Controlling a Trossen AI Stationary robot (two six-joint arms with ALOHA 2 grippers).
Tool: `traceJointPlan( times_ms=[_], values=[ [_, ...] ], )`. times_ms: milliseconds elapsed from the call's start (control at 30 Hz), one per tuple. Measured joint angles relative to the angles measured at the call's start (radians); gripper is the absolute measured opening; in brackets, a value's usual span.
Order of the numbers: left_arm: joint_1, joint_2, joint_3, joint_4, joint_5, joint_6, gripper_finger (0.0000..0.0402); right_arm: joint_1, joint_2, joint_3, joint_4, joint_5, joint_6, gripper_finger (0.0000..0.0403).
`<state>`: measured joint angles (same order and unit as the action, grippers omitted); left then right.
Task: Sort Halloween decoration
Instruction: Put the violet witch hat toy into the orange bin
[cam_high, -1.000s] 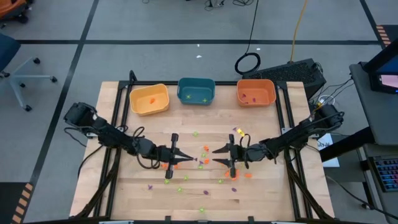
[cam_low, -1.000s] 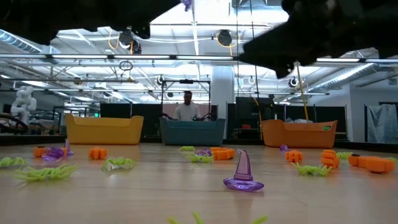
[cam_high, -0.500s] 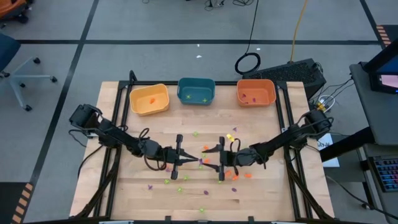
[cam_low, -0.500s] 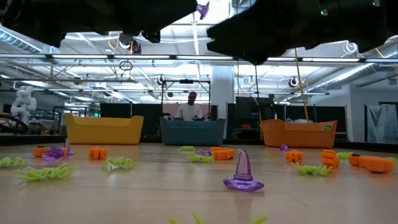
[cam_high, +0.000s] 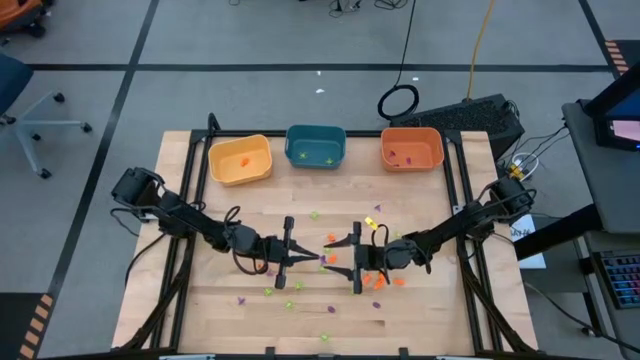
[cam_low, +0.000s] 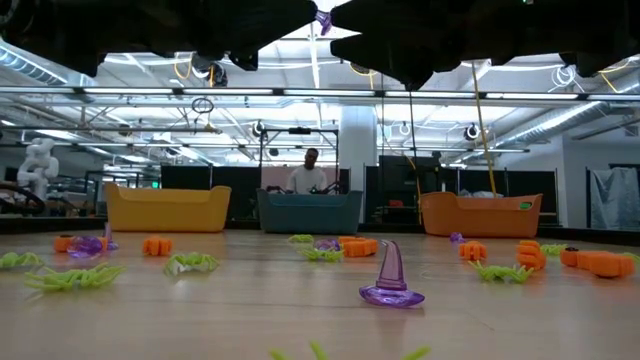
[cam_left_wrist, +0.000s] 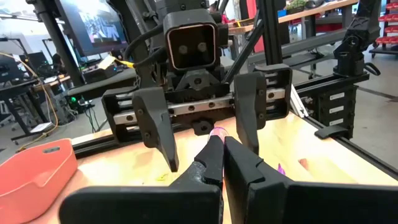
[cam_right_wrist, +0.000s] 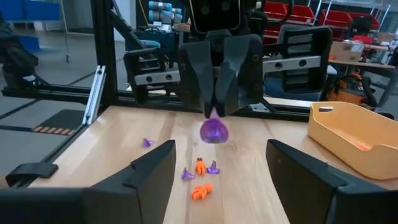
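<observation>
Yellow bin (cam_high: 240, 160), teal bin (cam_high: 316, 146), orange bin (cam_high: 411, 149); pale wood worktop (cam_high: 440, 310); orange, green, purple trinkets (cam_high: 380, 281); black grippers (cam_high: 320, 258).

Far edge of wooden worktop (cam_high: 190, 215) blocked by yellow plastic bin (cam_high: 240, 159), teal plastic bin (cam_high: 316, 146), orange plastic bin (cam_high: 411, 148). Mid-table crowded w/ tiny scattered trinkets (cam_high: 378, 281); two grippers tip-to-tip there. Left & right margins taken up by black rails & arms.

Robotics lab: alu-frame test rigs (cam_right_wrist: 99, 87), overhead trusses (cam_low: 300, 92), parts bins (cam_right_wrist: 336, 18).
</observation>
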<state>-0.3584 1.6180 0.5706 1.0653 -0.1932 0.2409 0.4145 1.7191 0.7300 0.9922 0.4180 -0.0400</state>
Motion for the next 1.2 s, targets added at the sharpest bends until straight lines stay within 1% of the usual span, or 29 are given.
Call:
traceJointPlan(
  times_ms=[200, 333, 500, 1200],
  values=[
    [0.0, -0.001, 0.033, -0.024, -0.001, 0.0, 0.0, 0.0, 0.0, 0.0, 0.005, -0.003, -0.006, 0.0211],
    [0.0, -0.001, 0.037, -0.055, -0.001, -0.001, 0.0, 0.0, 0.0, 0.0, 0.004, -0.003, -0.006, 0.0204],
    [0.001, -0.001, 0.037, -0.062, -0.002, -0.025, 0.0, 0.0, 0.0, 0.0, 0.003, -0.003, -0.006, 0.0204],
    [0.006, -0.001, 0.037, -0.064, -0.008, -0.025, 0.0, 0.0, 0.013, -0.001, 0.063, -0.005, 0.003, 0.0203]
  ],
)
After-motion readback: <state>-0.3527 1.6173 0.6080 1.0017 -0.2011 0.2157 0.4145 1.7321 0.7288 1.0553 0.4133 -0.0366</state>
